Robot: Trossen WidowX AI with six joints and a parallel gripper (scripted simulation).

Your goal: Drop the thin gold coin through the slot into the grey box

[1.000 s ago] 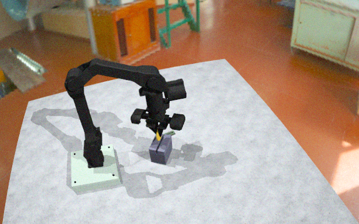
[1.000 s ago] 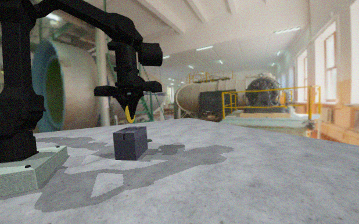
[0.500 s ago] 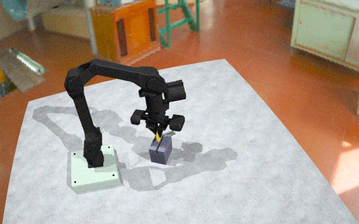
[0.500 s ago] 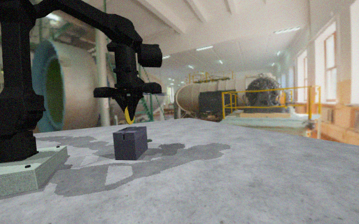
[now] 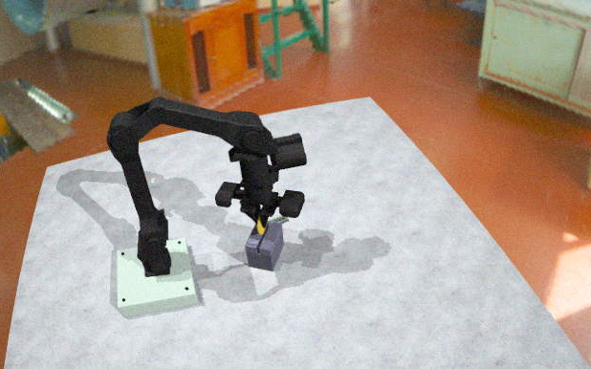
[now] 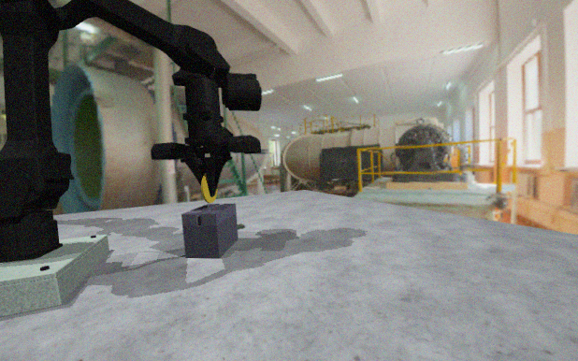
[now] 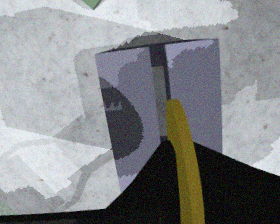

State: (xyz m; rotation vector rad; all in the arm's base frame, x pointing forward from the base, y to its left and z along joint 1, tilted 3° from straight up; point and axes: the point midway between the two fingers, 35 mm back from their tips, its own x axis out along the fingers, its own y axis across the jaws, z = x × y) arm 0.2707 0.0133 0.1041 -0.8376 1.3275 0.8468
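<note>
Thin gold disc-shaped coin (image 5: 261, 227) (image 6: 208, 191) (image 7: 185, 150): pinched upright in nearly closed black two-finger gripper (image 5: 261, 217) (image 6: 209, 191), centre-left of exterior view, just above grey slotted box (image 5: 266, 258) (image 6: 202, 238) (image 7: 196, 85). Aligning step; next, likely nudge over slot, lower, release. Coin looks edge-on, plain yellow, slightly tilted.
</note>
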